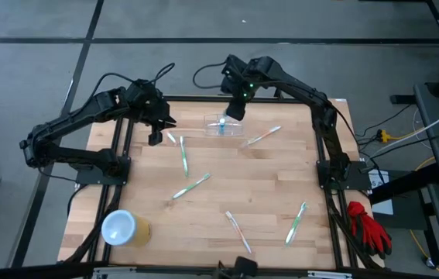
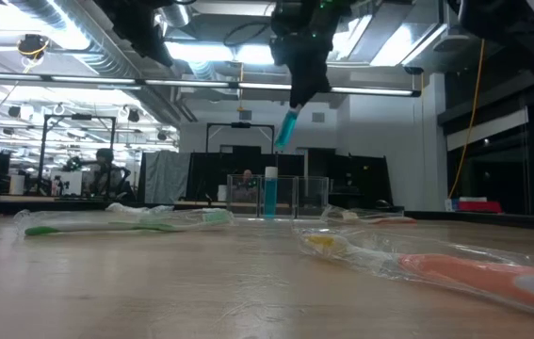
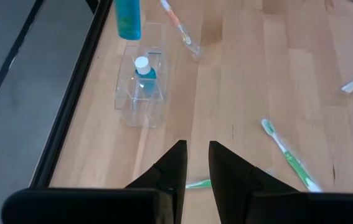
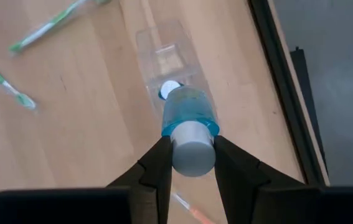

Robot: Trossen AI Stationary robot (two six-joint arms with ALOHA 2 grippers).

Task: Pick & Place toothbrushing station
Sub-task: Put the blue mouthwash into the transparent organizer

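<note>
right gripper (image 4: 192, 163) clamped on blue bottle (image 4: 188, 121) by its grey cap, upper centre of the high view | toothbrushing station (image 1: 224, 127) directly beneath, holding a white-capped blue tube (image 3: 144, 71) | left gripper (image 3: 196, 163) nearly closed, empty, upper left

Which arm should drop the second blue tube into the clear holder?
Right. Its gripper is shut on the blue tube just above the clear holder; the left gripper holds nothing and sits off to the side.

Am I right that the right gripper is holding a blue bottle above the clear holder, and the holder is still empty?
Not quite: the right gripper does hold a blue bottle above the clear holder, but the left wrist view shows a white-capped blue bottle already standing inside.
</note>
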